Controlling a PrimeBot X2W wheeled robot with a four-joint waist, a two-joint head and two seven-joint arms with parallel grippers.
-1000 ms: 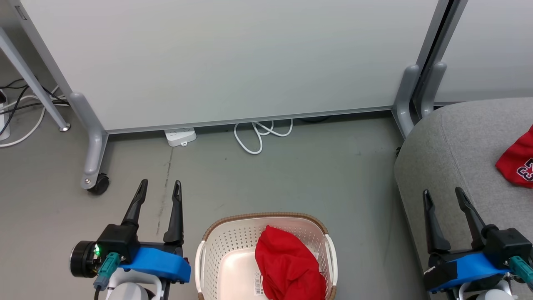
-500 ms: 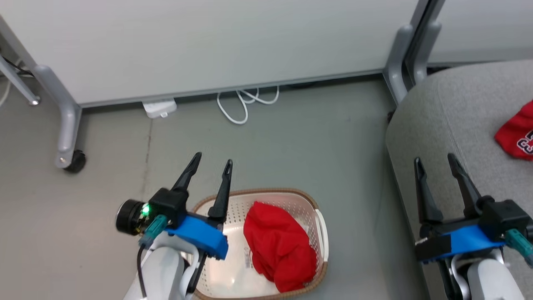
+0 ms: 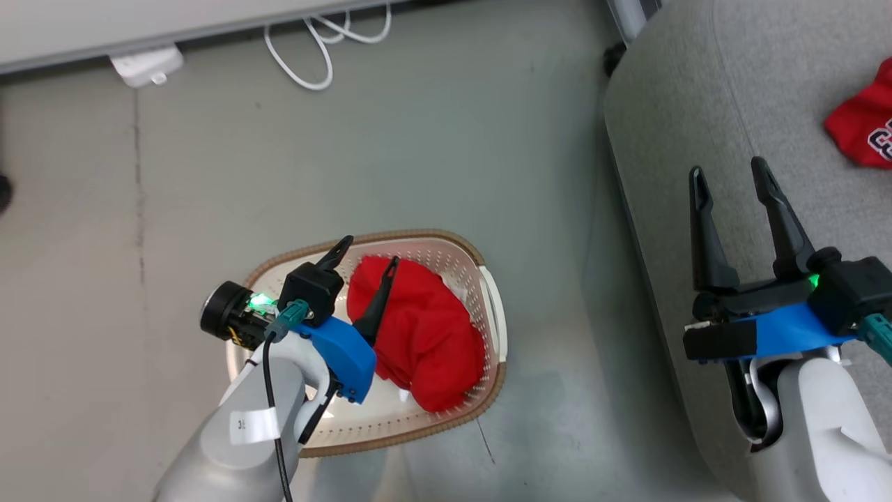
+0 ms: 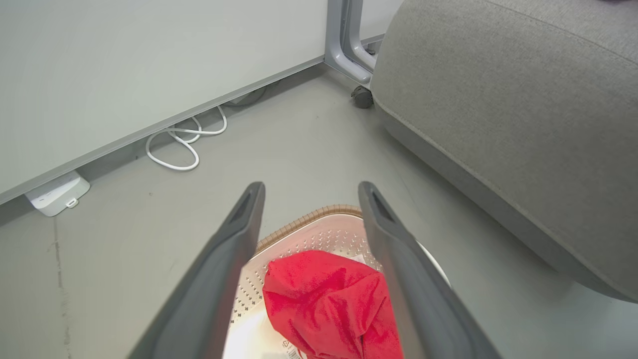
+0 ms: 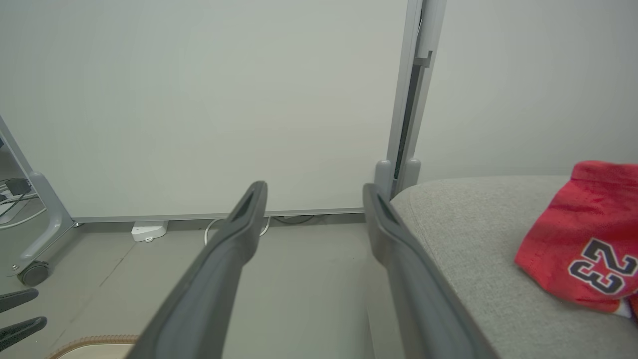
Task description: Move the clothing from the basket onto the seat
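Observation:
The cream basket (image 3: 484, 279) stands on the floor with a crumpled red garment (image 3: 421, 341) in it. My left gripper (image 3: 369, 252) hangs open over the basket's left part, one finger in front of the garment. In the left wrist view the garment (image 4: 329, 304) lies between and below the open fingers (image 4: 239, 234), with no contact visible. My right gripper (image 3: 727, 169) is open and holds nothing, above the left edge of the grey seat (image 3: 697, 84). A second red garment (image 5: 583, 234) with dark and white "23" lettering lies on the seat (image 5: 463, 239).
A white cable (image 3: 313, 49) and a power strip (image 3: 146, 63) lie on the floor by the pale partition panel (image 5: 199, 99). The partition's grey foot with a caster (image 4: 361, 94) stands beside the seat's corner. Bare grey floor lies between basket and seat.
The head camera has tilted down, shifting the whole picture. My left gripper has swung right from beside the basket to over it and the red garment. The right gripper has barely moved.

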